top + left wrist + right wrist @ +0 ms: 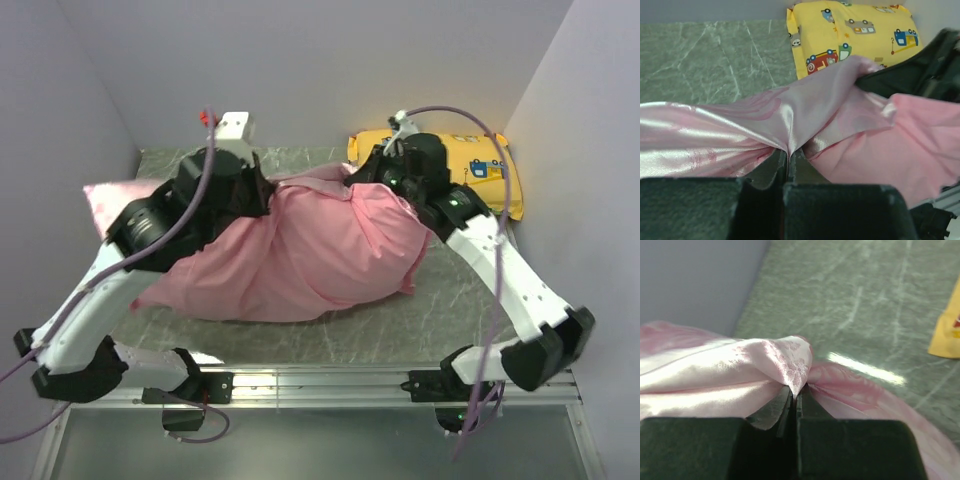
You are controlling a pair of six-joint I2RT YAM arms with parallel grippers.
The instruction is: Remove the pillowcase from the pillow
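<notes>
The pink satin pillowcase lies bulging across the middle of the table; the yellow pillow is out of it. My left gripper is shut on a fold of the pillowcase's far edge, seen pinched in the left wrist view. My right gripper is shut on another fold of the same far edge, seen in the right wrist view. The satin stretches between the two grips. One pink corner sticks out at the far left.
The yellow pillow printed with cartoon vehicles lies at the back right, also in the left wrist view. Grey walls close the table on the left, back and right. Bare marble tabletop shows in front.
</notes>
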